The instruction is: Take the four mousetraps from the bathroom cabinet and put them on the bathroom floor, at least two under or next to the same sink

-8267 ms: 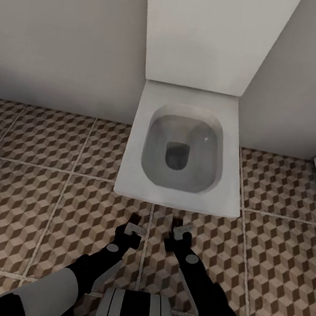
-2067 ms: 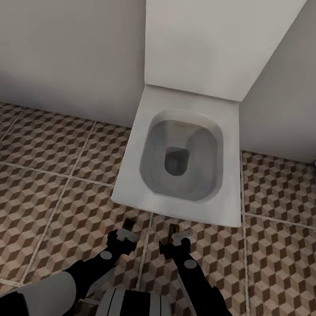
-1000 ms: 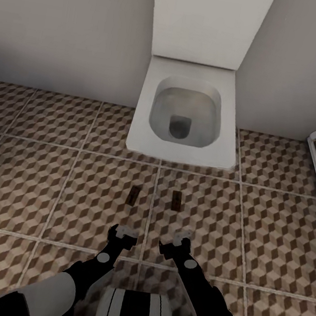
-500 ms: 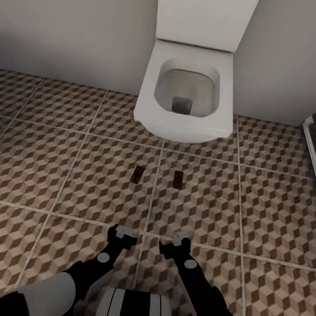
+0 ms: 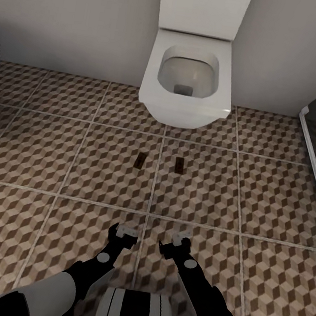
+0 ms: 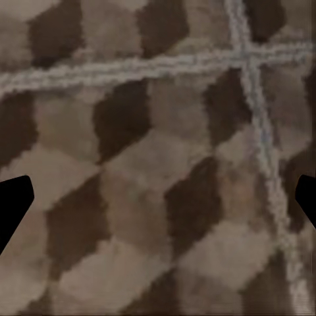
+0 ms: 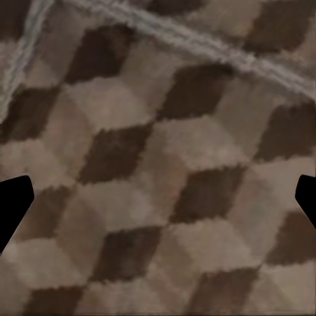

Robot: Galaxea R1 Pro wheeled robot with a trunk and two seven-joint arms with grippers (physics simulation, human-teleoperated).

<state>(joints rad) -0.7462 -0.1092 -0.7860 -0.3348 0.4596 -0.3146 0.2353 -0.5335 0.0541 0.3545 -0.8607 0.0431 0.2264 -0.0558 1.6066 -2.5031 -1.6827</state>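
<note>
Two mousetraps lie flat on the bathroom floor (image 5: 56, 127) in front of the toilet (image 5: 189, 76): the left mousetrap (image 5: 140, 160) at about 11 o'clock from the grippers, the right mousetrap (image 5: 179, 165) at about 1 o'clock, one on each side of a grout line and apart from each other. The left gripper (image 5: 126, 232) and right gripper (image 5: 181, 240) hover low over the tiles, both spread wide with nothing between the fingers, well short of the traps.

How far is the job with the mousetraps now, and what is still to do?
Done: two mousetraps lie on the bathroom floor, before the toilet. In hand: nothing; the left gripper and right gripper are open and empty. Left: two more traps, and a place beside a sink.
</note>
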